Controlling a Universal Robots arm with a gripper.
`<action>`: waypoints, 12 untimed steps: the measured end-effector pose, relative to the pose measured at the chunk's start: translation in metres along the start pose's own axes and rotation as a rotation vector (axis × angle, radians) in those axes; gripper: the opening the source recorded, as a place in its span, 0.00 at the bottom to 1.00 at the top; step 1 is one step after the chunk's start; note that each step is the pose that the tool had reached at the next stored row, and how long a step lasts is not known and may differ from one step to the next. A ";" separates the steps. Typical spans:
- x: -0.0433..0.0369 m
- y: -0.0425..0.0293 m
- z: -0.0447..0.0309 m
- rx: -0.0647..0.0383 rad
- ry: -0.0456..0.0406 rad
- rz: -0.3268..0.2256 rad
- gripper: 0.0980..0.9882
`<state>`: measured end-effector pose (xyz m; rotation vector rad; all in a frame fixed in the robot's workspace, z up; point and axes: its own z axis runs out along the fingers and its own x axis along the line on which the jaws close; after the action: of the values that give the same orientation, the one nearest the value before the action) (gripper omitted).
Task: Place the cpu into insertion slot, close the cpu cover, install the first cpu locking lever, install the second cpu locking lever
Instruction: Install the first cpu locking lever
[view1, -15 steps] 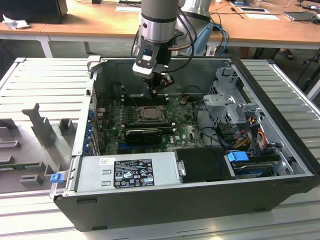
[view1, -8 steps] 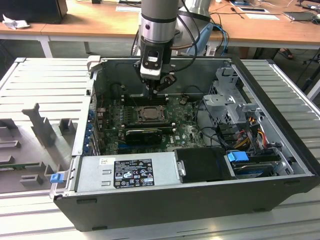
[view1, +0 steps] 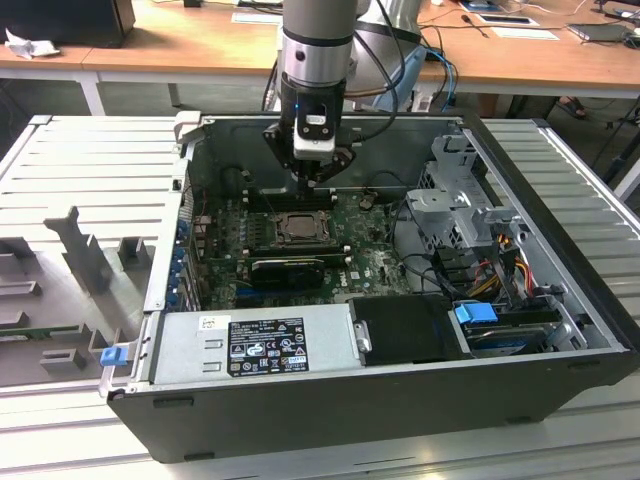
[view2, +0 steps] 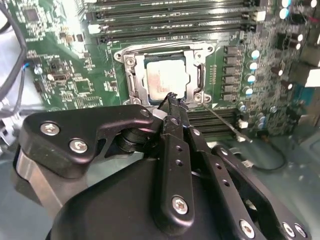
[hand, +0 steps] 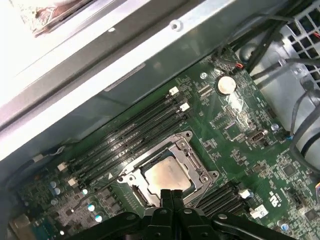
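- The gripper (view2: 172, 97) — fingers closed together, nothing held — sat at the cpu cover's (view2: 150, 54) edge.
- The cpu (view2: 166, 79) lay beneath that lowered cover.

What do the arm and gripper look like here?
Silver-grey cylindrical arm; matte black gripper of angular linkage plates with silver screws, slim fingers tapering to narrow tips, white patch on its body in the exterior view.

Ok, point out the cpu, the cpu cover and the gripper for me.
cpu (view2: 167, 79), second wrist view, middle of its pale top face.
cpu cover (view2: 136, 82), second wrist view, on one side bar of the metal frame.
gripper (hand: 171, 195), first wrist view, between its fingertips.
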<state>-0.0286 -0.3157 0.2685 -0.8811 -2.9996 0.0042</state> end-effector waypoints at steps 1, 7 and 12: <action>0.0000 0.0000 0.0000 0.000 -0.0001 -0.012 0.01; 0.0000 0.0000 0.0000 0.001 -0.0008 -0.106 0.01; 0.0000 0.0000 0.0000 0.002 -0.0010 -0.150 0.01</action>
<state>-0.0286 -0.3157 0.2684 -0.6547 -3.0573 0.0058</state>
